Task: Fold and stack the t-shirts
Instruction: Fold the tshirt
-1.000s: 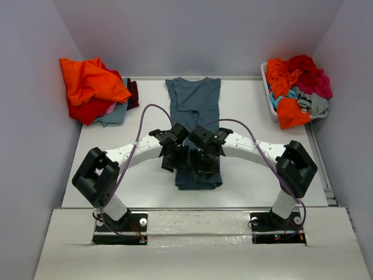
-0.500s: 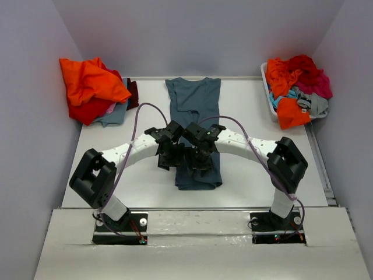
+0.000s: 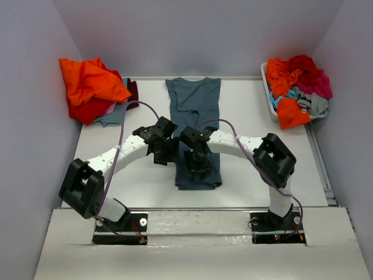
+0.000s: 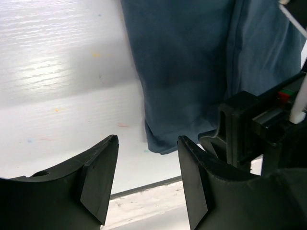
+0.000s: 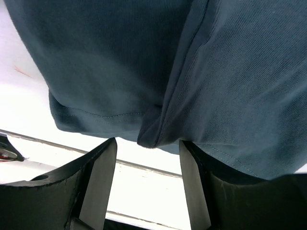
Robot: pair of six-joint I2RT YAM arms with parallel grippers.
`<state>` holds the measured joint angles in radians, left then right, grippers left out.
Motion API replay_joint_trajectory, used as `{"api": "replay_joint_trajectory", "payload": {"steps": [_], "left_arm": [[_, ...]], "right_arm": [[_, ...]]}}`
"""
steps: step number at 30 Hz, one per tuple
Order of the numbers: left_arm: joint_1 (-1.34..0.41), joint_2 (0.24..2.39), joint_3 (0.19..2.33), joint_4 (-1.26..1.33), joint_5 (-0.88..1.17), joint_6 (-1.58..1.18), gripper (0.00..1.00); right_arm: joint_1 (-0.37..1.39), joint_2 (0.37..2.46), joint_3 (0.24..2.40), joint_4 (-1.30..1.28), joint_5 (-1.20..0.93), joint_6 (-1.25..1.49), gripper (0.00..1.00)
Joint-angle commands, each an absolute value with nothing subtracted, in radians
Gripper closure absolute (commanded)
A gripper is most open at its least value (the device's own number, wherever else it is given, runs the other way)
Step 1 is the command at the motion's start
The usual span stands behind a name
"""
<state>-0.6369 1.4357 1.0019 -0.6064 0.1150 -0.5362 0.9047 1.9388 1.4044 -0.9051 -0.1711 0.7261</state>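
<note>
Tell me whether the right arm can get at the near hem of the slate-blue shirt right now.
Probably yes: the right gripper hangs open over the near hem of the slate-blue shirt, with nothing between them.

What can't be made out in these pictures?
- Top view: middle of the dark slate-blue cloth t-shirt, hidden under the left end effector and right end effector.
- Top view: shirt count in the orange-red crumpled cloth heap; layers overlap.
- Right wrist: its collar end, cut off by frame.
</note>
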Motion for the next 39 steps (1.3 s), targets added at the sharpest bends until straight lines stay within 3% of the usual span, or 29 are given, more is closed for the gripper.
{"api": "replay_joint_trajectory", "payload": {"steps": [1,3,5,7,15,21,39], "left_arm": [[-0.617,1.396,0.986,-0.601,0.138,-0.525,0.36],[-0.617,1.397,0.985,-0.6,0.14,-0.522,0.36],[-0.617,1.404,0.983,-0.597,0.143,-0.52,0.36],[-0.607,1.41,0.983,-0.597,0.146,-0.517,0.36],[-0.607,1.431,0.997,-0.598,0.149,-0.502,0.36],[-0.607,1.436,0.996,-0.592,0.155,-0.502,0.36],[-0.607,1.494,1.009,-0.606,0.166,-0.459,0.36]], "right_arm": [[0.914,1.927,1.453,-0.903,-0.149,0.719,0.41],[0.914,1.918,1.457,-0.911,-0.146,0.722,0.44],[0.914,1.907,1.454,-0.917,-0.138,0.729,0.61],[0.914,1.89,1.447,-0.919,-0.132,0.733,0.7],[0.914,1.853,1.401,-0.931,-0.121,0.752,0.78],[0.914,1.821,1.378,-0.937,-0.118,0.767,0.92],[0.914,1.576,1.27,-1.032,-0.046,0.873,0.93]]}}
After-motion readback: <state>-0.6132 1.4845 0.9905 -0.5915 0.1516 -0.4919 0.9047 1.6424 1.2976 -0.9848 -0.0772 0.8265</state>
